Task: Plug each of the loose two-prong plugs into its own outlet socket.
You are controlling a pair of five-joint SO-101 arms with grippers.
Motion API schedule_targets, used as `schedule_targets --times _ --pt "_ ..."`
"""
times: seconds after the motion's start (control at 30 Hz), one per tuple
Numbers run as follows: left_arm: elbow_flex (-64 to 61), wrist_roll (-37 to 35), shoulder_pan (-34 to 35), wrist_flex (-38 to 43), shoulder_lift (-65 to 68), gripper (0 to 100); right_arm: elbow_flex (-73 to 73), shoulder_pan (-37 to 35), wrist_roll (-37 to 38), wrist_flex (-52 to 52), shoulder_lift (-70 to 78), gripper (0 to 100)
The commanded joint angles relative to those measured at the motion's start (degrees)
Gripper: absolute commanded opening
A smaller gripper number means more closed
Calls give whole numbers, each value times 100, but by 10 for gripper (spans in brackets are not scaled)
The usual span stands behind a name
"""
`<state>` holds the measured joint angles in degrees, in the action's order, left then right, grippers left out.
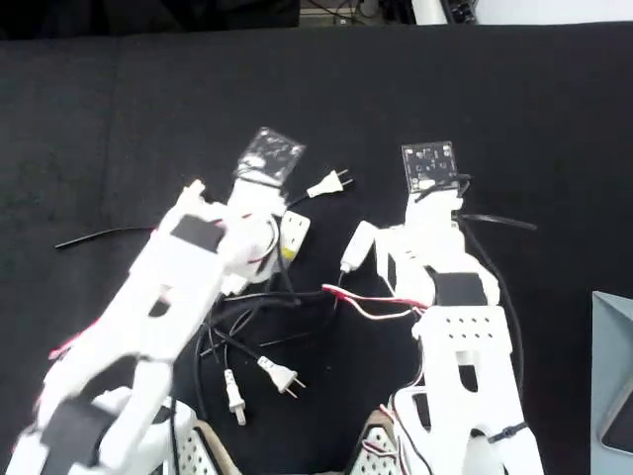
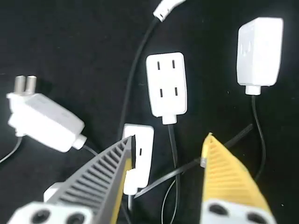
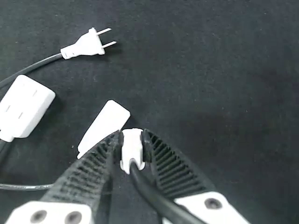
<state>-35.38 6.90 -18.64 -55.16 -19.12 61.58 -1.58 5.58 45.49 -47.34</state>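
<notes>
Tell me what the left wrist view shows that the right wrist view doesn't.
Left wrist view: the left gripper, open, with its grey and yellow fingers above a narrow white socket.
Right wrist view: the right gripper, shut on a white cord end.
Both: the black cloth, black cords, a loose two-prong plug and a slotted socket block. I cannot tell whether these are the same ones in each view.

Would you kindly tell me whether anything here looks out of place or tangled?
Nothing looks damaged or spilled. The black cords do stand out: they lie crossed in a tangle, with a loose plug at its edge, so pulling one cord might drag the others.
</notes>
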Motion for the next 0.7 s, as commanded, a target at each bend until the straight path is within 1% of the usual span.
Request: schedule_targets --times 0.0,0.07,0.3,0.6,0.67 --pt "778 -88 -40 -9 844 334 -31 53 -53 -114 -31 12" --pt "1051 -237 -22 -9 1292 363 -31 70 -53 -105 -31 12" --pt "1771 -246 -22 -9 2259 363 57 44 -53 -132 -31 12" --pt "2220 -229 -4 0 3165 363 75 44 -53 -132 -31 12" --pt "2220 26 -4 0 3226 363 75 44 -53 -132 -31 12"
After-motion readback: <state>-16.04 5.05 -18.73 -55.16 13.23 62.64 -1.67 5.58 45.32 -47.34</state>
